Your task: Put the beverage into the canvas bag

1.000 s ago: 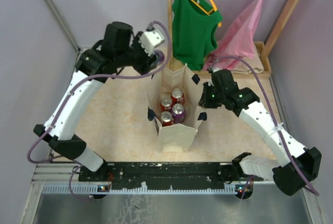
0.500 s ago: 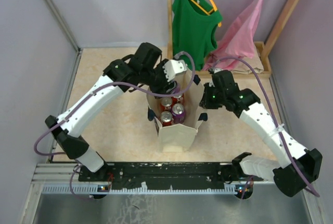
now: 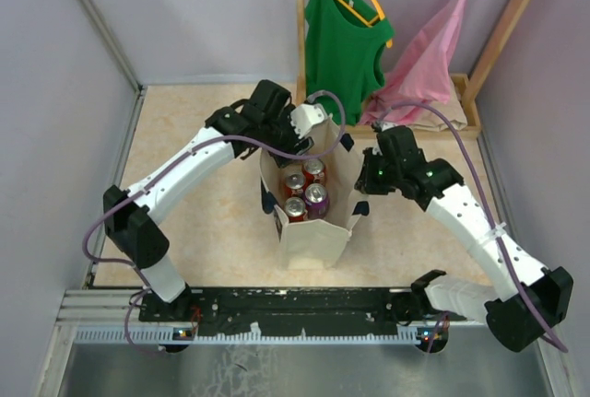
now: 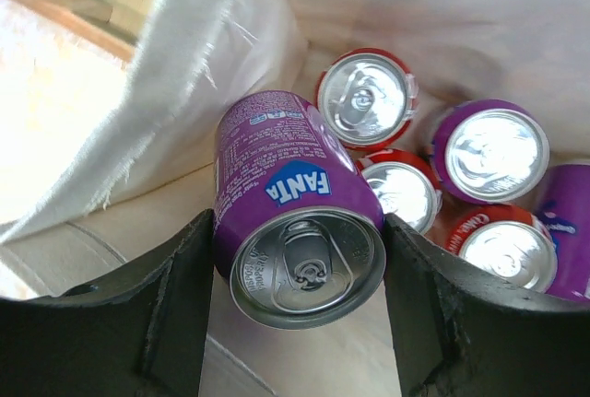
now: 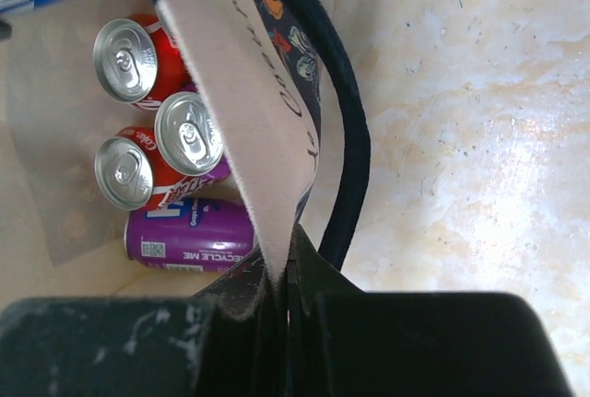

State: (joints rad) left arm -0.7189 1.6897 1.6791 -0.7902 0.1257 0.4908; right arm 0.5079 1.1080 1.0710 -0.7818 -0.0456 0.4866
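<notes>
Standing midway between the worktop's (image 3: 203, 204) side edges, the canvas bag (image 3: 313, 236) is pinched at its right wall by the right claw (image 5: 281, 282). A purple Fanta can (image 4: 290, 180) is gripped by the left claw (image 4: 300, 309) at its mouth.

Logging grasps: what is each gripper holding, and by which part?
Left gripper: purple Fanta drink can, clamped across its side walls near the top end. Right gripper: beige canvas bag, pinched at its upper wall edge.
</notes>
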